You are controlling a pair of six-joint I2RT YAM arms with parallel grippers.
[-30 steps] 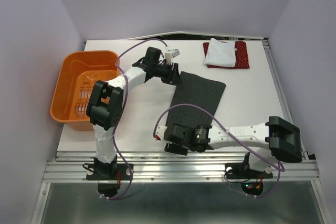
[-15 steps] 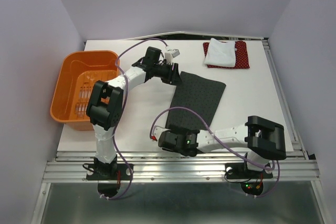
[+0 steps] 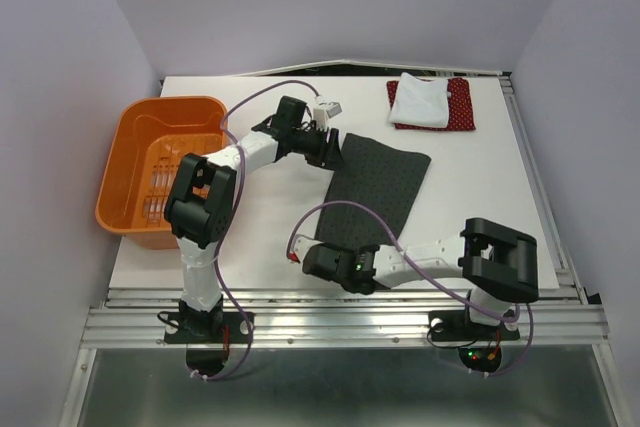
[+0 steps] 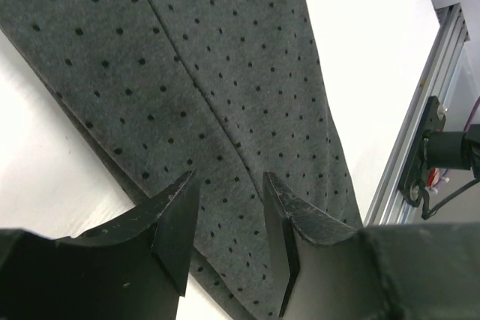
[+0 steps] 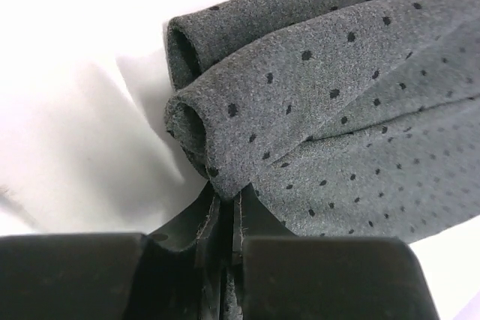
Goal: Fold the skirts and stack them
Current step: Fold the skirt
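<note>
Pinching the near-left corner of the dark grey skirt (image 5: 337, 110), the right gripper (image 5: 225, 204) has just snapped shut; a second ago its jaws stood wide as the arm lowered toward the cloth. Its close-up view shows the two black fingers pressed together on a bunched fold of dotted cloth, with two soft rolled edges puffing out just above the grip. The change suggests that the fold of this last garment is about to start, since the corner is now secured and could be lifted toward the far edge. The grey skirt otherwise lies flat in the middle of the table, running slantwise from the near edge toward the far side. At its far-left corner sits the left gripper (image 3: 335, 147), its fingers spread roughly halfway and pointing down at the cloth (whether the tips touch the fabric cannot be told), with nothing clamped between them. In the far-right corner the white skirt (image 3: 420, 99) rests folded on top of the red skirt (image 3: 462, 107), so two of the three look already stacked. An orange basket (image 3: 130, 162) stands at the left edge, apart from everything.
</note>
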